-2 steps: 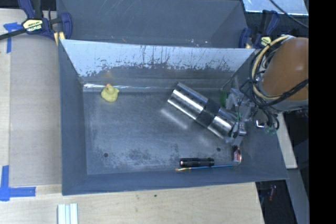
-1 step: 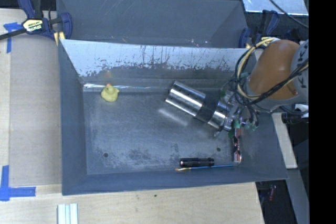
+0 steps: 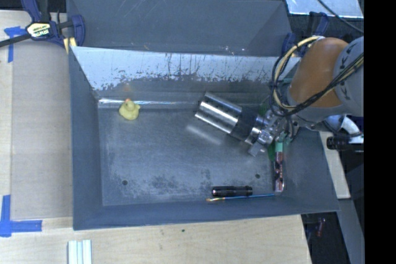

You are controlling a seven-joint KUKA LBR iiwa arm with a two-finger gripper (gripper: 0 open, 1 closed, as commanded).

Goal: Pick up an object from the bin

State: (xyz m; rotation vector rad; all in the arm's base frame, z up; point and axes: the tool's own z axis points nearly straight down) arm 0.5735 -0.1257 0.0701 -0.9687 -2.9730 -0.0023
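My gripper [image 3: 265, 133] is low at the right side of the bin, close to the right wall. A shiny silver cylinder with a black end [image 3: 219, 113] lies tilted directly to its left and reaches up to it. I cannot tell whether the cylinder is held. Just below the gripper, a thin red and green stick [image 3: 279, 171] lies along the right wall. A black pen lies along the front wall.
A small yellow toy [image 3: 129, 109] sits alone at the back left, near the back wall. A thin blue strip [image 3: 263, 196] lies by the pen in the front right corner. The arm with its orange cover and cables hangs over the right rim.
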